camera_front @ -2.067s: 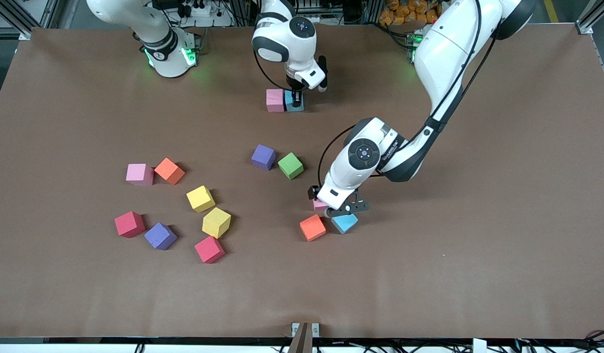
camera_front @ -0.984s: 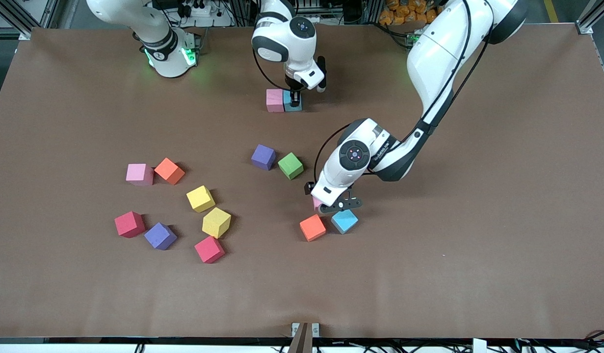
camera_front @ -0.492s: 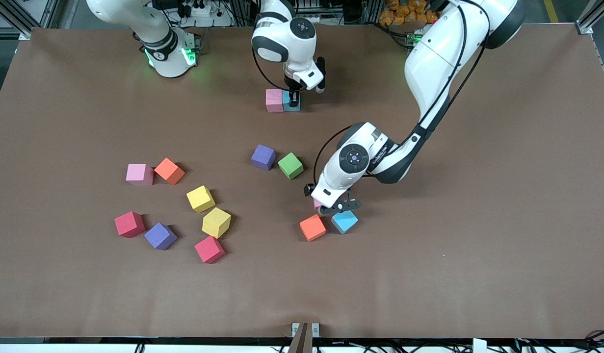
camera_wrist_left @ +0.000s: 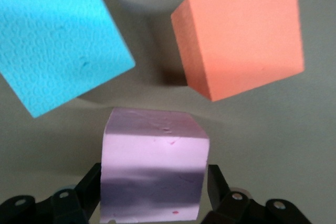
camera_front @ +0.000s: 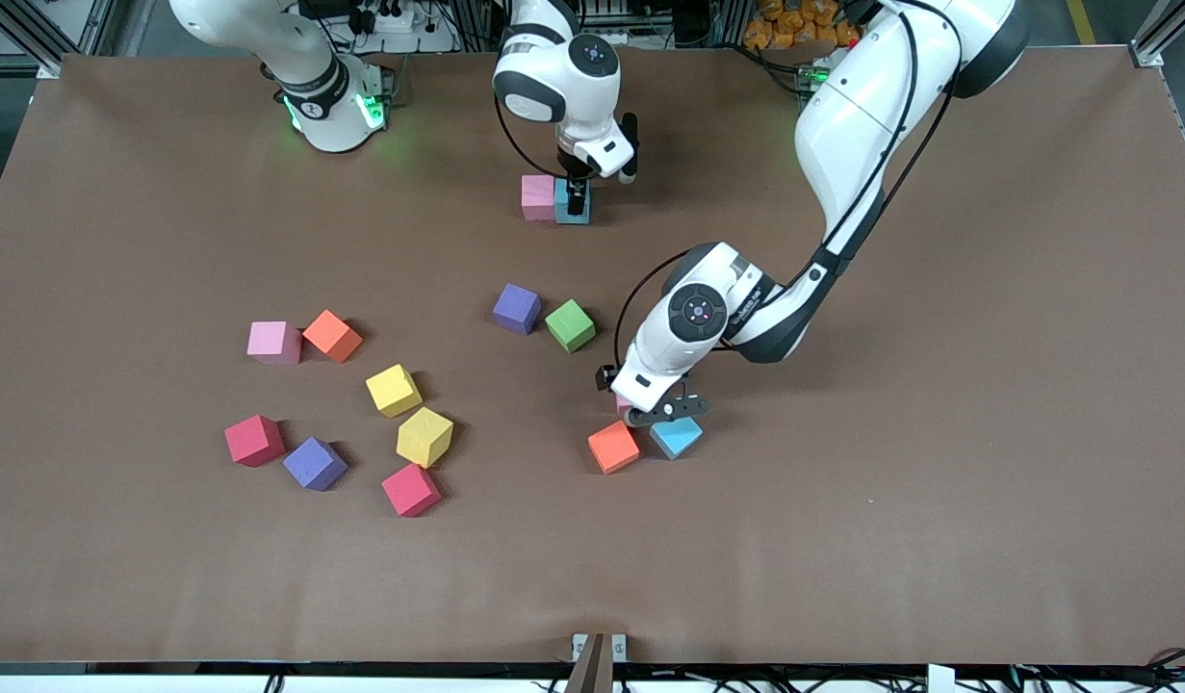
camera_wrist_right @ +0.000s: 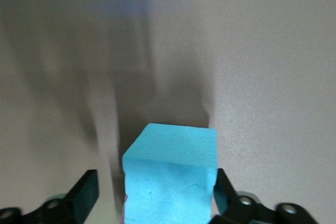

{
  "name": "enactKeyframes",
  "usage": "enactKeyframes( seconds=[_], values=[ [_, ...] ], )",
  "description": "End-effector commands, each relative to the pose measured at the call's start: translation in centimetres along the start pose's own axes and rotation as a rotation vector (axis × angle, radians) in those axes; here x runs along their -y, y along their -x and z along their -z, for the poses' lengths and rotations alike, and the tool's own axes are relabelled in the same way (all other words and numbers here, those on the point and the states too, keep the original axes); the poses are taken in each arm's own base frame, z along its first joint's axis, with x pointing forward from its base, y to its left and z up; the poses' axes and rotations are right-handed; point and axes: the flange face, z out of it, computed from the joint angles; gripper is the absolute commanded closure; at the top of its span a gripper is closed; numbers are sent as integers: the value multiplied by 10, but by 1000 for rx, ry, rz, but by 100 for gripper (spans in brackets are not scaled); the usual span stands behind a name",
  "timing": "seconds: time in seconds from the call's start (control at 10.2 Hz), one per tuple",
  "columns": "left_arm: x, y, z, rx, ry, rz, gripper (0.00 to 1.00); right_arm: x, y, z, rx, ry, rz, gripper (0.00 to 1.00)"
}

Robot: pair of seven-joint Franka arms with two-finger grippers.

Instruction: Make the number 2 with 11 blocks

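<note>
Left gripper (camera_front: 650, 412) low mid-table, clamped on a pink block (camera_wrist_left: 153, 174), just beside the orange block (camera_front: 613, 448) and light blue block (camera_front: 676, 436). Right gripper (camera_front: 575, 204) near the robots' edge is releasing another blue block (camera_wrist_right: 170, 179), touching a pink cube (camera_front: 537, 197). Remaining blocks lie loose toward the right arm's end.
</note>
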Motion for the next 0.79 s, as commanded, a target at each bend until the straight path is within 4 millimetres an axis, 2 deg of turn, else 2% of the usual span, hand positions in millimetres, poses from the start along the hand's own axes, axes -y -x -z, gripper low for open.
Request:
enactKeyframes(
  seconds=[0.0, 0.2, 0.39, 0.49, 0.59, 0.69],
  values=[
    [-1, -3, 3, 1, 10, 1, 14, 2, 8, 9, -1, 12, -15, 0],
    [0, -5, 1, -14, 10, -3, 17, 2, 8, 8, 0, 11, -15, 0],
    [1, -5, 0, -13, 9, -2, 47, 2, 8, 9, -2, 13, -15, 0],
    [2, -5, -1, -12, 8, -2, 70, 1, 8, 11, -4, 15, -16, 0],
    [2, -5, -1, -13, 7, -1, 88, 1, 7, 12, -6, 15, -15, 0],
    [2, -5, -1, -13, 7, -4, 94, -1, 7, 14, -10, 18, -19, 0]
  ],
)
